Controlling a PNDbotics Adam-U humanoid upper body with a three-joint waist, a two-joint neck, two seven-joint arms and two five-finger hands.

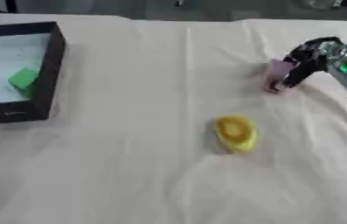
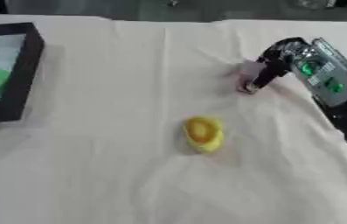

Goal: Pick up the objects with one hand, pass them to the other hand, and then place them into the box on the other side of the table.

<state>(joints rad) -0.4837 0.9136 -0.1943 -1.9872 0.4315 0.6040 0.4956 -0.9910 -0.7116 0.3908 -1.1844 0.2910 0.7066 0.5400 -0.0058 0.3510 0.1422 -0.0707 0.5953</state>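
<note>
My right hand [image 1: 302,65] reaches in from the right edge, its dark fingers curled down around a small pale purple object [image 1: 279,74] at the cloth-covered bench [image 1: 130,175]. The fingers look open around it, though I cannot tell whether it has left the cloth. My left hand shows in neither view.

Nearer to me than the hand, and a little toward the middle, lies a yellow rounded object [image 1: 235,132], well apart from the fingers. Far across from the hand, at the opposite side, stands the black-walled box [image 1: 50,70] with a green block [image 1: 23,78] already inside.

To do this step well, I judge I should confirm the fingers wrap both sides of the purple object before lifting, since it is small and could slip out. Then I would raise it straight up, clear of the cloth folds, and carry it toward the middle, where my left hand can take it.
</note>
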